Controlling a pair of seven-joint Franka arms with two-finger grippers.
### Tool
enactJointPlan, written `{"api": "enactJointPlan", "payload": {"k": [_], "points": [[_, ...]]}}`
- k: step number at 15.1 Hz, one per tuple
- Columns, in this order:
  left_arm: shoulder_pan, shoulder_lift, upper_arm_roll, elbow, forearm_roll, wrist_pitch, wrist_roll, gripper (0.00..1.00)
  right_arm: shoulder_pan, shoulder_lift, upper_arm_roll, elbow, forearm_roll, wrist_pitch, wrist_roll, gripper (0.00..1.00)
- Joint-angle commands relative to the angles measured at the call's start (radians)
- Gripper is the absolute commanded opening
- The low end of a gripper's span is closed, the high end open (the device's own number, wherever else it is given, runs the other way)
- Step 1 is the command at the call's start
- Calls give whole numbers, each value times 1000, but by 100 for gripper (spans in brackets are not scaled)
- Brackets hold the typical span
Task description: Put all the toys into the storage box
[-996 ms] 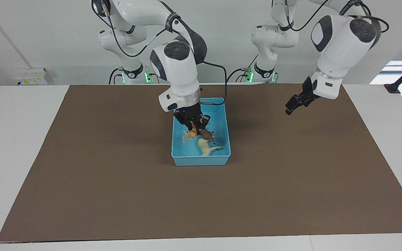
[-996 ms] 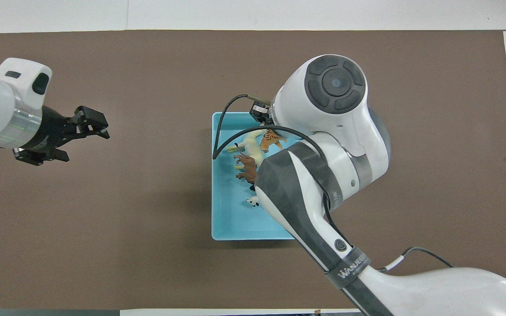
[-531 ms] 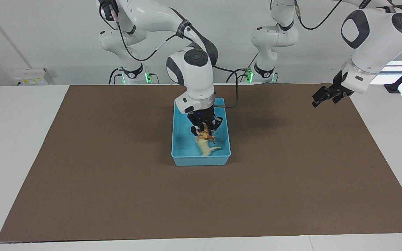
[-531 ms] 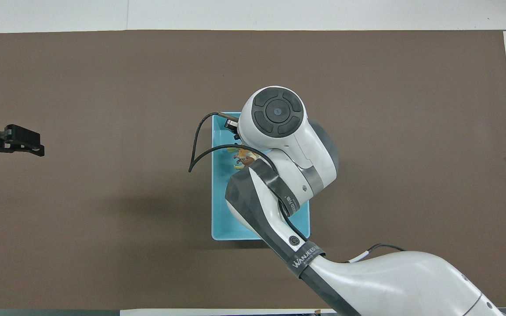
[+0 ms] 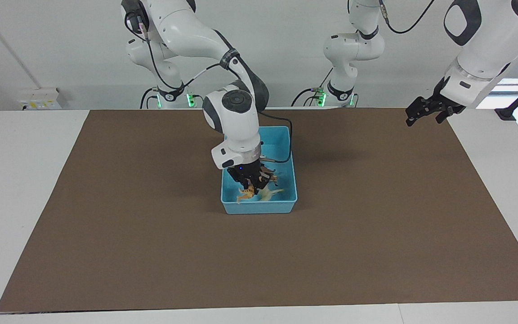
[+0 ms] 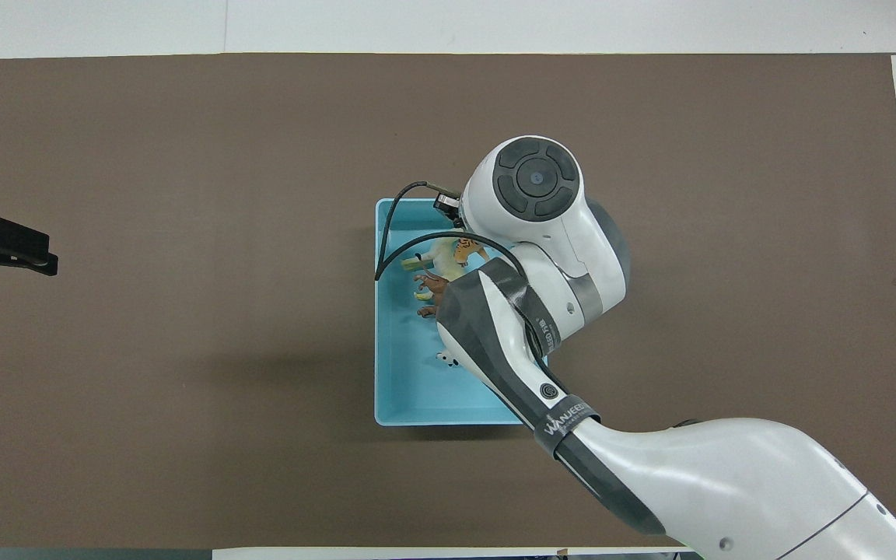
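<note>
Overhead view: right arm hid most toys in the storage box; right gripper, now lower, pinched the orange cat; left gripper's spread unreadable.

White arms, black cables.

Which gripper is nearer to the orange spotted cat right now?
The right gripper: it is down inside the blue storage box, right at the cat. The left gripper waits above the mat's edge at the left arm's end.
</note>
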Motion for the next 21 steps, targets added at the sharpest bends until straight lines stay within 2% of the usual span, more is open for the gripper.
{"api": "enactJointPlan", "payload": {"k": [1,4,12,15,21], "points": [[-1,15,3,17,1,-12,37,100,12,-47,9,32,-4,-95,17,100],[-16,23,-2,20,3,-24,40,100,-28,-76,6,136,-4,-247,-39,100],[14,23,-18,17,1,-21,41,100,-307,-227,6,127,-3,-373,-533,100],[37,26,-60,23,3,-33,40,100,-419,-287,6,120,0,-436,-696,100],[30,11,-60,2,-2,-19,43,100,-579,-388,4,120,0,-581,-814,100]]}}
